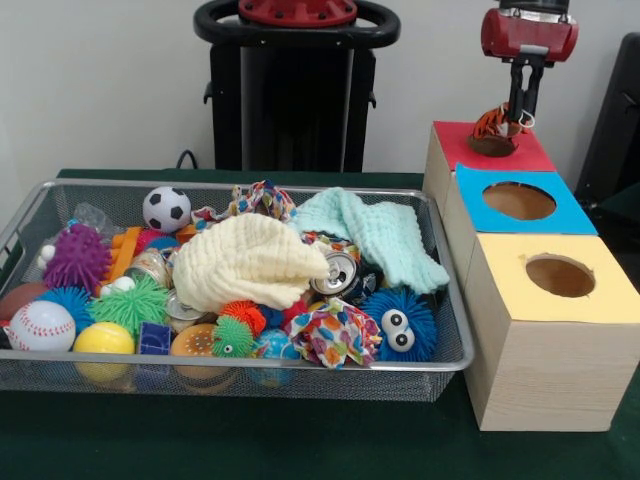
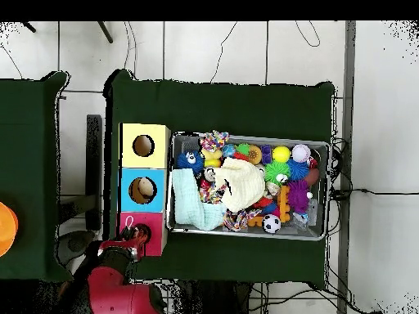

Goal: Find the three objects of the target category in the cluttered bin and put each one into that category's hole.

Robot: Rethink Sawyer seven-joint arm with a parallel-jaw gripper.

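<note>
The bin (image 1: 120, 184) is a silver wire-mesh basket on the green table, full of toys, balls and cloths; it also shows in the overhead view (image 2: 245, 138). The hole (image 1: 490, 149) is in the red top of the far wooden box (image 1: 535, 152), and shows in the overhead view (image 2: 143, 232). My gripper (image 1: 519, 112) hangs tilted just beside the hole, shut on an orange and white stringy toy (image 1: 495, 122) whose lower end dips into the hole. In the overhead view the gripper (image 2: 131, 238) sits at the red box's edge.
A blue-topped box (image 1: 560, 222) and a yellow-topped box (image 1: 520, 300) stand in line with the red one, right of the bin. The bin holds a cream cloth (image 1: 250, 260), a mint knitted cloth (image 1: 375, 235), a soccer ball (image 1: 166, 209), a baseball (image 1: 40, 326), a crushed can (image 1: 338, 272) and spiky balls.
</note>
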